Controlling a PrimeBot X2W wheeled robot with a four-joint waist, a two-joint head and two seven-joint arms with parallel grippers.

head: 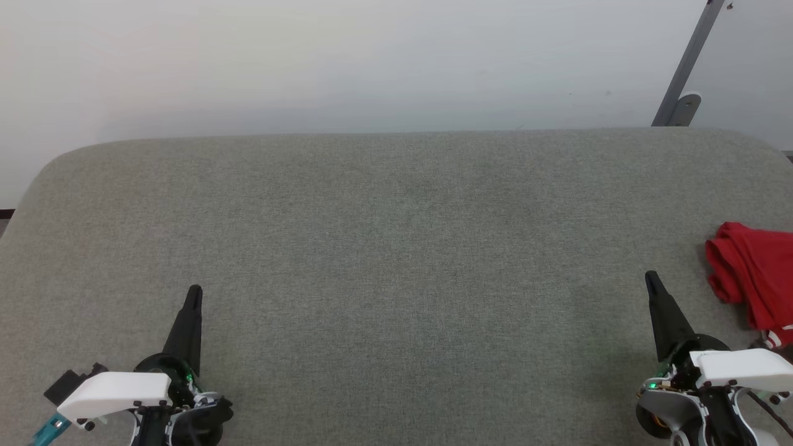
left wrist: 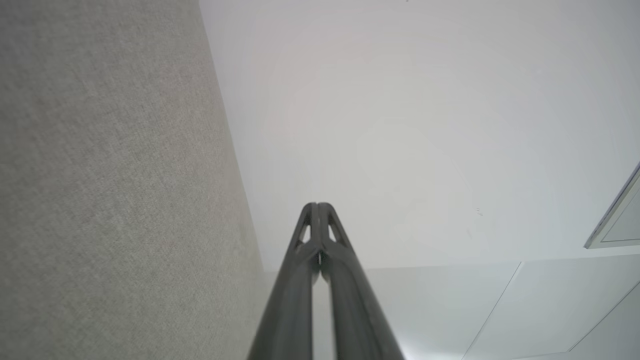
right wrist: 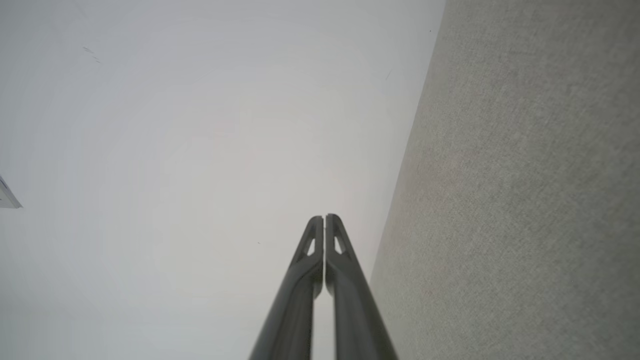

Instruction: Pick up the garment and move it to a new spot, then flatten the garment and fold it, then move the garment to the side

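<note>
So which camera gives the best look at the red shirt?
The head view: the red shirt lies folded at the right edge of the grey surface, partly cropped. Both wrist views point elsewhere, at that surface and white wall.

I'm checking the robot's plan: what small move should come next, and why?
Probably keep both grippers shut and still, as the red shirt is already folded and set aside. The red shirt lies folded at the right edge of the grey table, close beside the right gripper but untouched. Both grippers are shut and empty, and the left gripper sits far across the table.
</note>
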